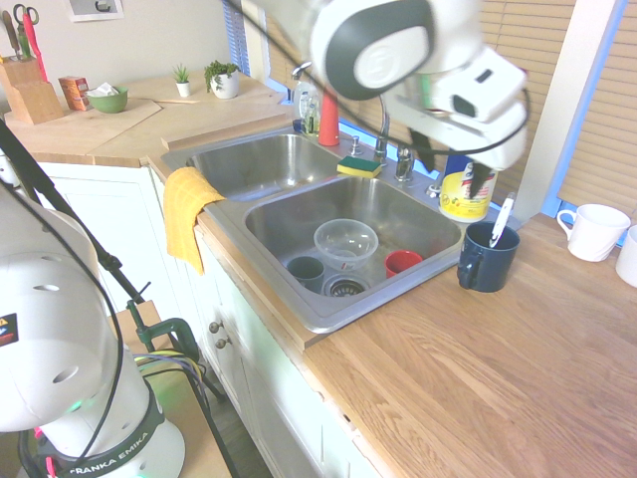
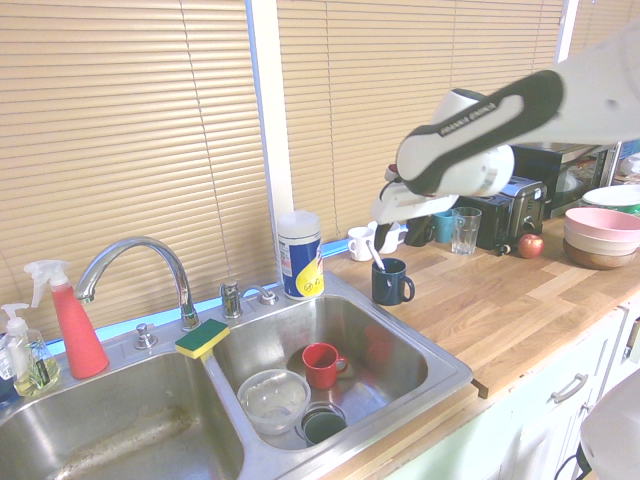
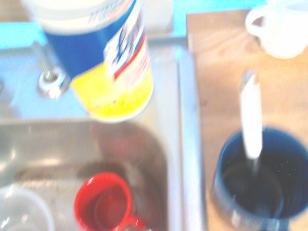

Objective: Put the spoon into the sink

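The spoon [image 1: 502, 219] stands in the dark blue mug [image 1: 487, 257] on the table [image 1: 478, 378] beside the sink [image 1: 299, 194]. The claw [image 1: 460, 167] hangs above, released (empty); a clumsy grab could tip the mug.

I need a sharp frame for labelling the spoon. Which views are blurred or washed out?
Wrist view: soft all over, the spoon and dark blue mug smeared. First exterior view: mostly sharp, spoon small, the arm close to the lens overexposed. Second exterior view: clearest, evenly lit, spoon legible.
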Controlling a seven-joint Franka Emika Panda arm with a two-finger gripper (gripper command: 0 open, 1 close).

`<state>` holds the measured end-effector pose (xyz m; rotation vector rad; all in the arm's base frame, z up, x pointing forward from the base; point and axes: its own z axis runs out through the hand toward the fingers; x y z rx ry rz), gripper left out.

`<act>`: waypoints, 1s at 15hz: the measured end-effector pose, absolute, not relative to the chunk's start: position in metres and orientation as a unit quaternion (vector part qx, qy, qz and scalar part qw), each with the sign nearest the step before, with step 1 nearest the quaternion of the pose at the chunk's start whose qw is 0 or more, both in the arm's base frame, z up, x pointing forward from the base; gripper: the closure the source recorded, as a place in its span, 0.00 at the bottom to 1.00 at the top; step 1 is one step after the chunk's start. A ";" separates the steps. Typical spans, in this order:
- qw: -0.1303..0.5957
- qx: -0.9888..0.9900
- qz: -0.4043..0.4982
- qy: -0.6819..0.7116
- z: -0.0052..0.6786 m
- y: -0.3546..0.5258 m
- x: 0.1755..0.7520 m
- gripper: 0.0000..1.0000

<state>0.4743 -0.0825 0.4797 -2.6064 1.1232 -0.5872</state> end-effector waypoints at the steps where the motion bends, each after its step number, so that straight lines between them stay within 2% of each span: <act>1: 0.118 -0.893 -0.197 0.387 0.475 -0.089 0.485 0.00; 12: 0.092 -0.912 -0.182 0.356 0.424 -0.123 0.562 0.00; 13: 0.093 -0.913 -0.182 0.353 0.421 -0.126 0.568 1.00; 15: 0.092 -0.917 -0.181 0.342 0.414 -0.128 0.575 1.00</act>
